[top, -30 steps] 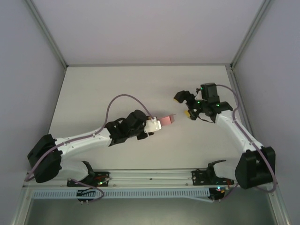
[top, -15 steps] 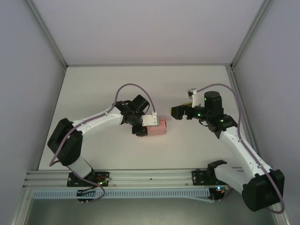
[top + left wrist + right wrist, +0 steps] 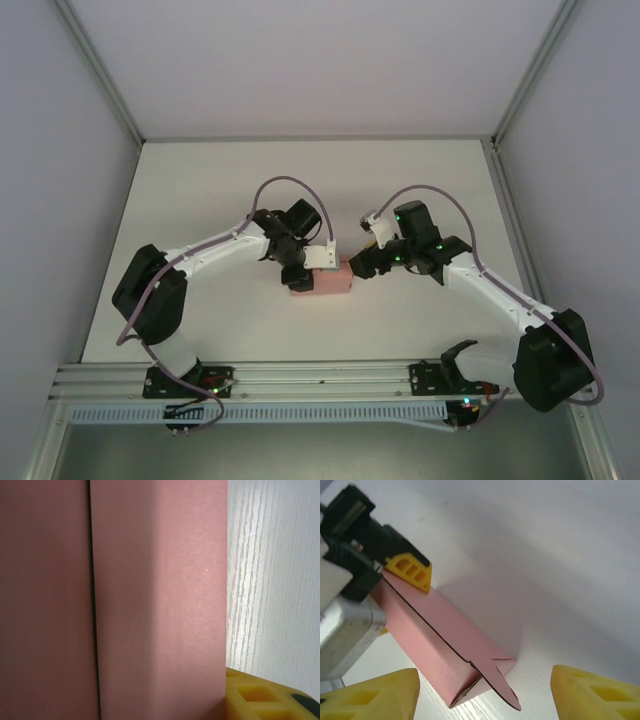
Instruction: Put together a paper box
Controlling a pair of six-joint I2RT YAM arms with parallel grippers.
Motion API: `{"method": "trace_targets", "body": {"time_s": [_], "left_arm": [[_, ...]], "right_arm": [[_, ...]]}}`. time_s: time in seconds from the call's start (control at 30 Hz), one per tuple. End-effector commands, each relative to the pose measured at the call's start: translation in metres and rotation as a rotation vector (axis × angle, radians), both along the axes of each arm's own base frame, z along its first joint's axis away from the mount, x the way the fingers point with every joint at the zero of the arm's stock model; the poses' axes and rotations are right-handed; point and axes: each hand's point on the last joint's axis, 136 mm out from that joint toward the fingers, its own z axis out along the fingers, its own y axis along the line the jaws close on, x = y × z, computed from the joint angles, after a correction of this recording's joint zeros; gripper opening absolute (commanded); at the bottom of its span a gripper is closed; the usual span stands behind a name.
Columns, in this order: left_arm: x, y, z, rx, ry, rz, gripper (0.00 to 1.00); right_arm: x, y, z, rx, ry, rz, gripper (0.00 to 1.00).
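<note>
The paper box (image 3: 326, 281) is a pink, folded, long box lying on the white table (image 3: 200, 190) at its middle. My left gripper (image 3: 316, 264) is shut on its left end; one yellow finger (image 3: 267, 696) presses the pink card (image 3: 150, 600), and that finger (image 3: 411, 571) also shows on the far end in the right wrist view. My right gripper (image 3: 482, 700) is open, its yellow fingers (image 3: 370, 695) on either side of the box's near end (image 3: 465, 680), apart from it. A loose flap (image 3: 502, 687) sticks out there, and that end is open.
Grey walls close the table at the back and both sides, with metal posts (image 3: 100, 75) in the corners. A rail (image 3: 320, 378) runs along the near edge by the arm bases. Bare table lies behind and to both sides of the arms.
The left arm swung the box down onto the table and a little left. The right gripper moved left to the box's right end, and its jaws narrowed somewhat.
</note>
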Motion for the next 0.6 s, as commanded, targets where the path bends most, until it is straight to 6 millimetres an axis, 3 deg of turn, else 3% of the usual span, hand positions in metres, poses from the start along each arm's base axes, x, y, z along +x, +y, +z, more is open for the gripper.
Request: {"method": "trace_targets", "body": {"time_s": [0.0,0.1,0.2,0.3,0.43,0.57], "left_arm": [[0.001,-0.001,0.002,-0.006,0.017,-0.016,0.48],[0.002,-0.002,0.0,-0.002,0.017,-0.013,0.48],[0.004,-0.002,-0.001,0.006,0.014,-0.001,0.48],[0.008,-0.003,-0.002,0.008,0.003,0.015,0.48],[0.014,-0.007,0.0,-0.007,-0.016,0.035,0.48],[0.021,-0.013,0.005,-0.036,-0.04,0.056,0.48]], "right_arm": [[0.0,0.0,-0.003,-0.057,-0.017,0.028,0.63],[0.001,0.003,-0.007,-0.073,-0.006,0.032,0.49],[0.004,0.006,-0.004,-0.078,-0.015,0.021,0.25],[0.004,0.009,0.002,-0.058,0.002,-0.002,0.08],[0.002,0.013,0.007,-0.029,0.06,-0.067,0.01],[0.008,0.011,0.004,0.009,0.172,-0.257,0.0]]}}
